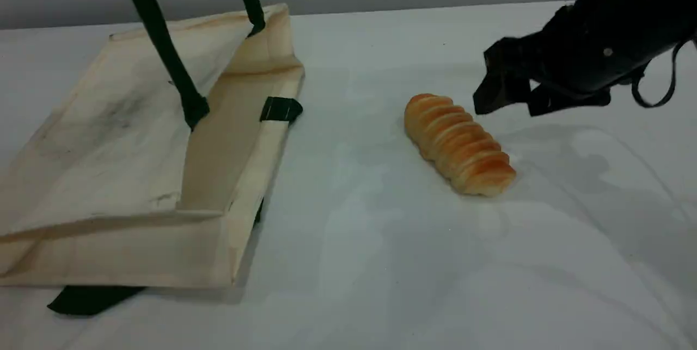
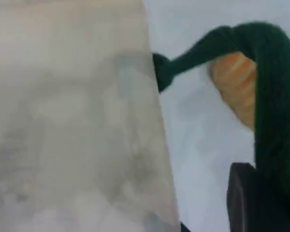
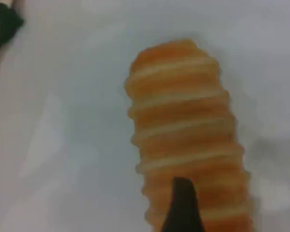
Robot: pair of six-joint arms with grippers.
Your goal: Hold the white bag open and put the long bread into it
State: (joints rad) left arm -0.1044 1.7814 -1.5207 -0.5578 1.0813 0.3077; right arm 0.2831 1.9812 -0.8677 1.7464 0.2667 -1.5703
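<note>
The white bag [image 1: 109, 137] lies on its side at the left, its mouth facing right and standing open. Its upper dark green handle [image 1: 163, 50] is stretched taut up past the top edge. In the left wrist view this handle [image 2: 273, 96] runs down into my left gripper [image 2: 268, 186], which is shut on it above the bag's cloth [image 2: 72, 121]. The long bread [image 1: 457, 143], golden-orange and ridged, lies on the table right of the bag. My right gripper [image 1: 514, 99] hangs open above and just right of it, toward its near end. One fingertip [image 3: 182, 208] shows over the loaf [image 3: 183, 125].
The bag's other green handle [image 1: 87, 298] pokes out from under its near edge, and a green tab [image 1: 280, 109] sits on the mouth's lower rim. A white cloth [image 1: 381, 263] covers the table between bag and bread.
</note>
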